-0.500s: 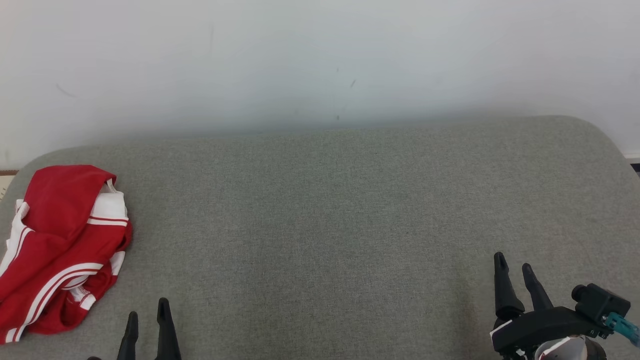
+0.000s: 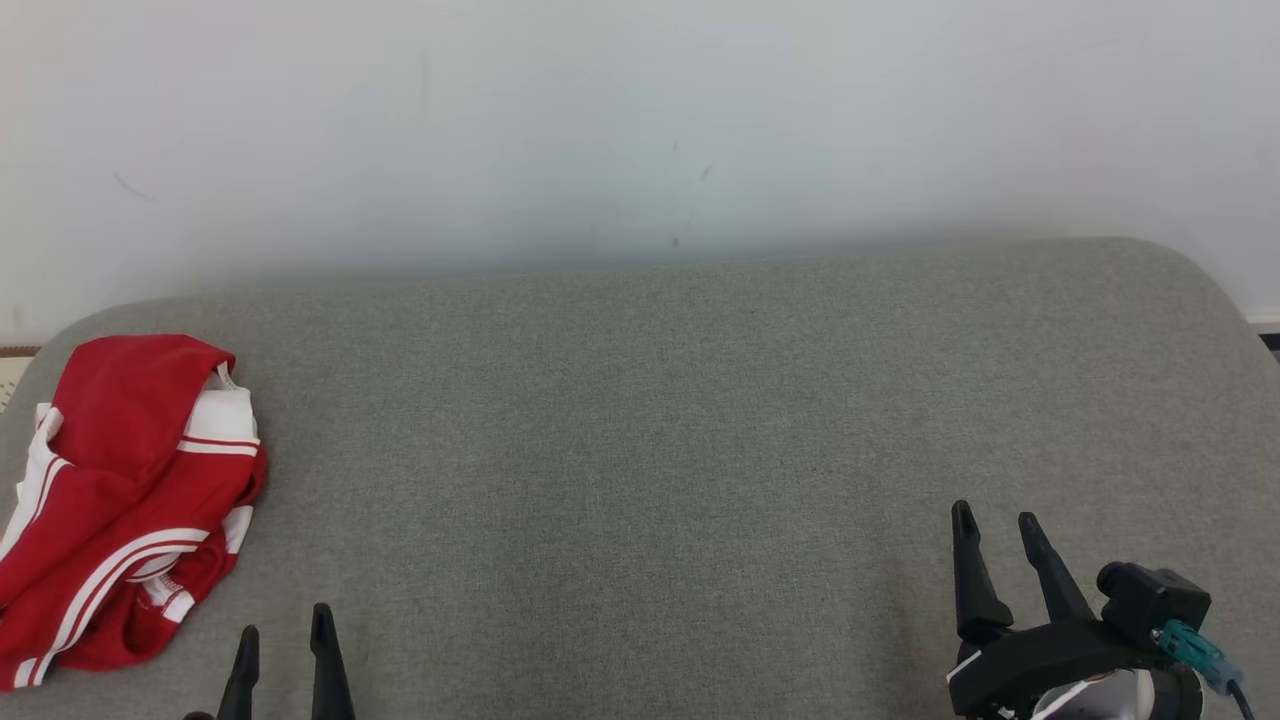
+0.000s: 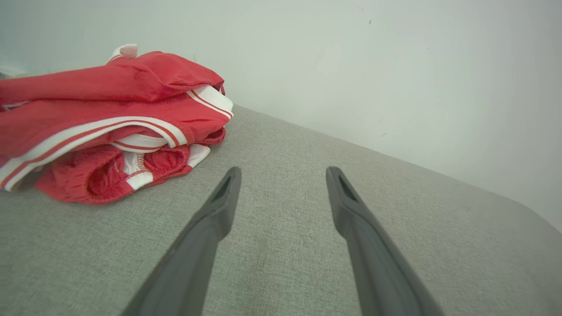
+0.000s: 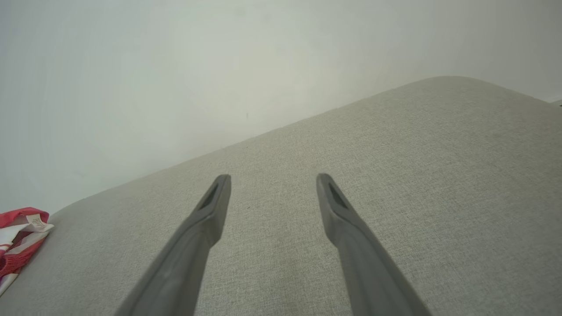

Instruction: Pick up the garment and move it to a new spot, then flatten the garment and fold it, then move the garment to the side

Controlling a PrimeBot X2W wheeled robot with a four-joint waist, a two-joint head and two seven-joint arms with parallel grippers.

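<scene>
My left gripper [image 2: 284,624] and right gripper [image 2: 995,514] stood wide, empty; garment [image 2: 120,500] lay bunched, unpicked; next, I judged, reach left.

Crumpled red-and-white garment [image 2: 125,500] at grey surface's [image 2: 650,450] left edge — left gripper [image 2: 283,622], right gripper [image 2: 995,512] low, jaws apart.

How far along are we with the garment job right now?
Nothing looks done yet: the red garment lies bunched, not flat, at the left edge of the grey cushion. In hand: nothing; the left gripper and right gripper are open, empty and apart from it. Left: pick up, move, flatten, fold, set aside.
</scene>
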